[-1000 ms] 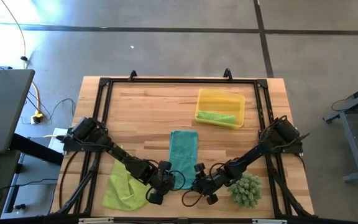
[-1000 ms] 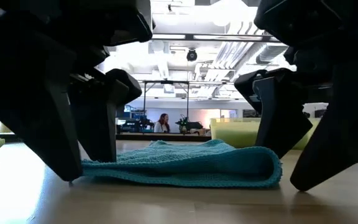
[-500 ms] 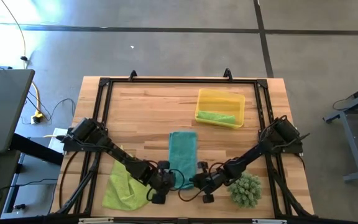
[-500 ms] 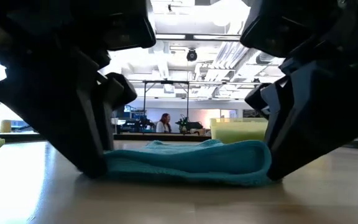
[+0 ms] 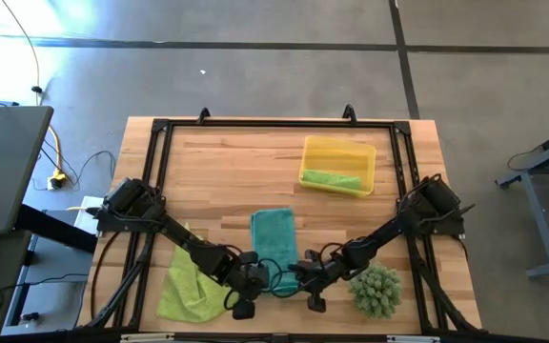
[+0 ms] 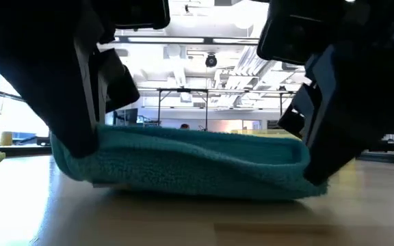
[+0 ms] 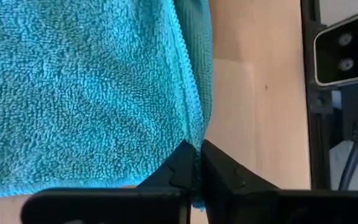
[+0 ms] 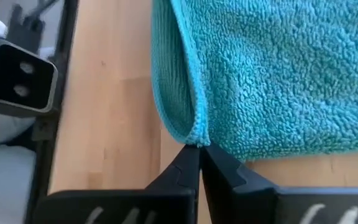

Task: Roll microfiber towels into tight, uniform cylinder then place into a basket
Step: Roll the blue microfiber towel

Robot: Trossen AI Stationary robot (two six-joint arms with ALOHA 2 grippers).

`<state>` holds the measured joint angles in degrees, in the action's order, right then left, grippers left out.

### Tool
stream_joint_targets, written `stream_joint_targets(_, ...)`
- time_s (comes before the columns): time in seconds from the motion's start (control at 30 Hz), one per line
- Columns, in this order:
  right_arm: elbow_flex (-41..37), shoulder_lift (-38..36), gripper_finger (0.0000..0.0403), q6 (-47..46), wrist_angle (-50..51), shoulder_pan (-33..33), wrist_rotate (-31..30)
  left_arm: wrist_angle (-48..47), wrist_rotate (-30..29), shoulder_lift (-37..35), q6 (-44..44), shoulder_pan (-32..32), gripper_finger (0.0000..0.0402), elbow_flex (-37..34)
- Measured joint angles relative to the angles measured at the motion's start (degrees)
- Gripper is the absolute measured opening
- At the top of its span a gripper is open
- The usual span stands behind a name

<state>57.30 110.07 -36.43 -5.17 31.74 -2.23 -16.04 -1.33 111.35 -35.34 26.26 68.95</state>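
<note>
Soft teal microfiber towel (image 5: 274, 240) lying folded at table's 6 o'clock. Left gripper (image 5: 253, 282) and right gripper (image 5: 298, 280) pinching its near corners, fingers clamped on hem. You: be lifting both evenly, rolling toward 12 o'clock, keeping tension. Yellow ribbed plastic tray (image 5: 337, 150) waiting at 1 o'clock.

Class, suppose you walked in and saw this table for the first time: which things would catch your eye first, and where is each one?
First, the teal towel at the table's near middle, its near corners pinched by the left pincer and the right pincer, both shut on its hem. Next, the yellow tray toward the far right, with a rolled green towel inside. Then the loose green towel at near left and the spiky green plant at near right.
</note>
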Motion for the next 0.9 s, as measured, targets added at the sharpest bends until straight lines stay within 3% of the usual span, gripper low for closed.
stream_joint_targets(0.37,-0.04,-3.66,0.0001,-3.87,2.78,-1.55,0.62,-0.88,-2.15,-0.8,-5.0,-0.74,0.0014,0.09)
stream_joint_targets(0.67,-0.04,-3.66,0.0,-7.69,9.46,-2.27,-6.7,-7.27,-8.79,-0.92,-7.52,-2.35,0.0014,0.09)
stream_joint_targets(0.9,-0.02,-3.66,0.0008,-5.86,9.63,-2.26,-7.64,-7.37,-8.58,-0.22,-7.55,-2.8,0.0014,0.15)
